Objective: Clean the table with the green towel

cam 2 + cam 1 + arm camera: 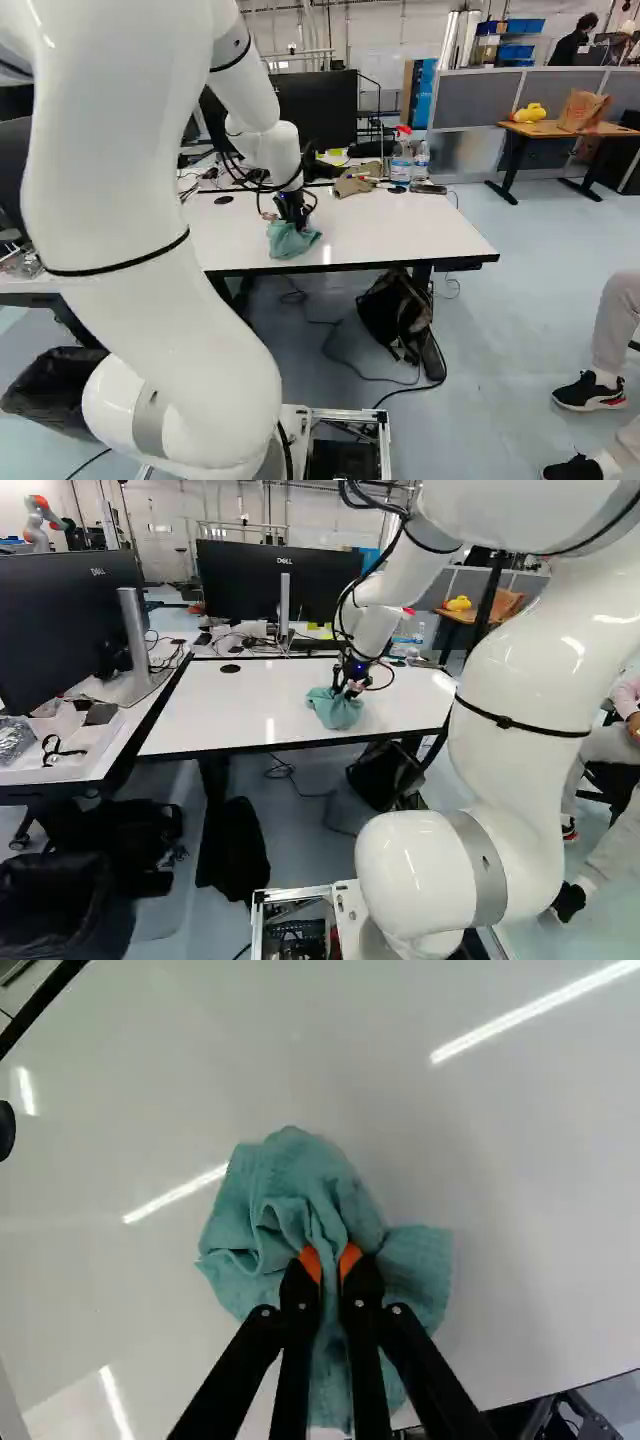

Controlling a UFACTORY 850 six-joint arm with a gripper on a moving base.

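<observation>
The gripper (pixel 350 684) is at the white table (pixel 250 720), right of the middle in the left base view. The green towel (pixel 334 710) is bunched up below it on the tabletop, close to the near edge. In the wrist view the gripper (pixel 331 1265) is shut on a fold of the towel (pixel 290 1190), cloth pinched between its orange pads. Loose cloth spreads around and under the fingers and hides the tabletop there.
A spray bottle (pixel 402 158), a water bottle (pixel 422 160) and brown gloves (pixel 352 185) stand or lie at the table's far edge. Monitors (pixel 265 580) rise behind. A black backpack (pixel 395 315) lies under the table. Another robot (pixel 40 522) stands far back.
</observation>
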